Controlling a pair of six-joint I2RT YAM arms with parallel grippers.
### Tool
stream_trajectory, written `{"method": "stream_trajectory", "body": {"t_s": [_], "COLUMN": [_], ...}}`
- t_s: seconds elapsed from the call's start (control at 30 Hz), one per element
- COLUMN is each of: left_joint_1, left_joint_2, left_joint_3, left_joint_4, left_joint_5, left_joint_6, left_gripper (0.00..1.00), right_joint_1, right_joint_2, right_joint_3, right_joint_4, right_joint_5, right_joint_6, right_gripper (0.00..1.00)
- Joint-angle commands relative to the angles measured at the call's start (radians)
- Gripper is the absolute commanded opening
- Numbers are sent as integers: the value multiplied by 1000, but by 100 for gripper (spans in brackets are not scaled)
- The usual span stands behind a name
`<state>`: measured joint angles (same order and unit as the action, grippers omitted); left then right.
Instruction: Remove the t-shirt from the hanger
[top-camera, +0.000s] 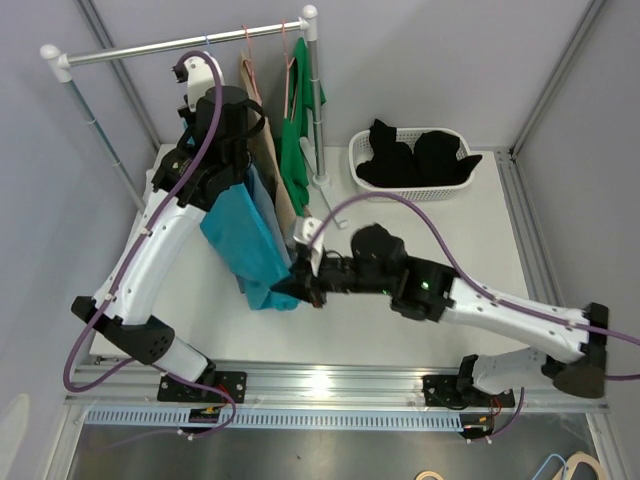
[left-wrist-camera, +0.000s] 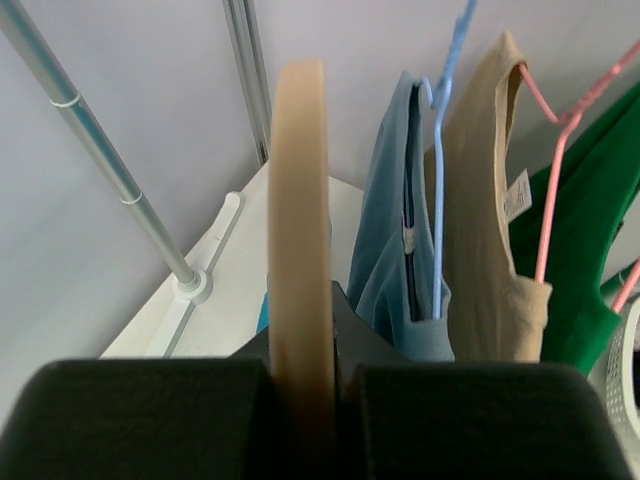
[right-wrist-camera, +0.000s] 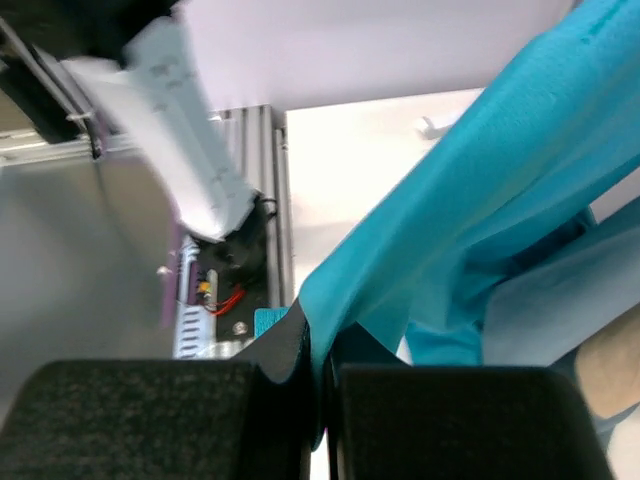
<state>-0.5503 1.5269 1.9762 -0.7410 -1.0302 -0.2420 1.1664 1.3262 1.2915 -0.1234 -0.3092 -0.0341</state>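
The teal t-shirt (top-camera: 247, 243) hangs from a tan hanger (left-wrist-camera: 298, 230), below the rack and in front of it. My left gripper (left-wrist-camera: 300, 375) is shut on the hanger's tan arm; in the top view it (top-camera: 233, 142) sits at the shirt's top, and the hanger itself is hidden there. My right gripper (top-camera: 297, 286) is shut on the shirt's lower edge, which is stretched toward the table's front. In the right wrist view the teal cloth (right-wrist-camera: 480, 200) runs down into the closed jaws (right-wrist-camera: 320, 375).
A clothes rack rail (top-camera: 180, 47) holds a blue-grey shirt on a blue hanger (left-wrist-camera: 400, 250), a beige shirt (left-wrist-camera: 485, 230) on a pink hanger and a green shirt (left-wrist-camera: 590, 250). A white basket (top-camera: 360, 150) of black clothes stands at the back right.
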Motion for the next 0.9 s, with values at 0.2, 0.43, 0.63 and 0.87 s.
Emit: {"method": "stream_trajectory", "body": {"t_s": [0.2, 0.43, 0.63, 0.87], "left_joint_1": [98, 124, 54, -45], "left_joint_2": [67, 72, -152, -598], "left_joint_3": [150, 334, 125, -318], "left_joint_4": [111, -116, -273, -265], "left_joint_5": [13, 137, 528, 877], "left_joint_6": [69, -41, -284, -365], "left_gripper": [1, 1, 1, 1], "right_joint_1": [306, 241, 35, -68], "right_joint_2": [-422, -431, -124, 62], "right_joint_3": [-308, -498, -261, -46], "right_joint_4": [-133, -72, 68, 42], "right_joint_5": [326, 455, 276, 188], "right_joint_6": [195, 303, 241, 220], "right_gripper": [0, 0, 0, 0]}}
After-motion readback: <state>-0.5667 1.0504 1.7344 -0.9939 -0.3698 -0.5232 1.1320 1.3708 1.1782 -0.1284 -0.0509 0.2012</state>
